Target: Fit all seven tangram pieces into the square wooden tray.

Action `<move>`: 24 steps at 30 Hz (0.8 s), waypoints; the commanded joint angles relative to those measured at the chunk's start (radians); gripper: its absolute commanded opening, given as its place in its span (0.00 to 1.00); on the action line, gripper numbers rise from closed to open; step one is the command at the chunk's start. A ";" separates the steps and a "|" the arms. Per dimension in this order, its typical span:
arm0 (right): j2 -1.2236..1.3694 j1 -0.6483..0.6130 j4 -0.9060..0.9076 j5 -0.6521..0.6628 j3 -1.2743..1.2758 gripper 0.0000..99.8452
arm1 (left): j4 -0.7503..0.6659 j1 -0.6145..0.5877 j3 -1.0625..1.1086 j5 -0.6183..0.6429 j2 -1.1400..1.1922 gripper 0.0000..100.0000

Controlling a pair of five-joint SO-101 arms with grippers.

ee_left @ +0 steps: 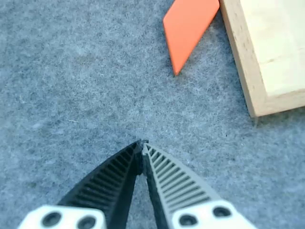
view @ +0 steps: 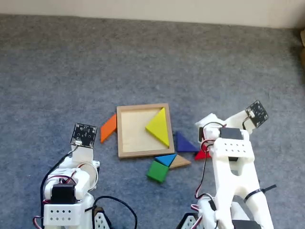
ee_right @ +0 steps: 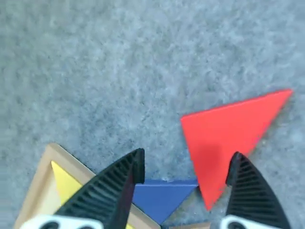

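white plastic left arm folded low, wrist pitched down | left gripper black and grey ribbed fingers pressed together at tips | white plastic right arm extended forward | right gripper black ribbed fingers spread wide apart

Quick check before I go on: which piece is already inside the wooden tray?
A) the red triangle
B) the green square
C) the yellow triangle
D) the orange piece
C: the yellow triangle lies inside the wooden tray, while the orange piece, green square and red triangle all lie on the carpet outside it.
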 commanded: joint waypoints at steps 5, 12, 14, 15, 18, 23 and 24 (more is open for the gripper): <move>0.305 0.007 0.139 -0.069 -0.278 0.27 | 0.006 -0.012 0.021 0.003 -0.027 0.01; 0.516 0.064 0.137 -0.077 -0.441 0.27 | 0.006 -0.012 0.021 0.003 -0.027 0.01; 0.562 0.088 0.137 -0.112 -0.469 0.27 | 0.006 -0.012 0.021 0.003 -0.027 0.01; 0.582 0.101 0.137 -0.121 -0.481 0.27 | 0.006 -0.012 0.021 0.003 -0.027 0.01; 0.638 0.124 0.142 -0.123 -0.507 0.27 | 0.006 -0.012 0.021 0.003 -0.027 0.01; 0.670 0.124 0.143 -0.129 -0.506 0.27 | 0.006 -0.012 0.021 0.003 -0.027 0.01; 0.670 0.125 0.143 -0.129 -0.506 0.27 | 0.006 -0.012 0.021 0.003 -0.027 0.01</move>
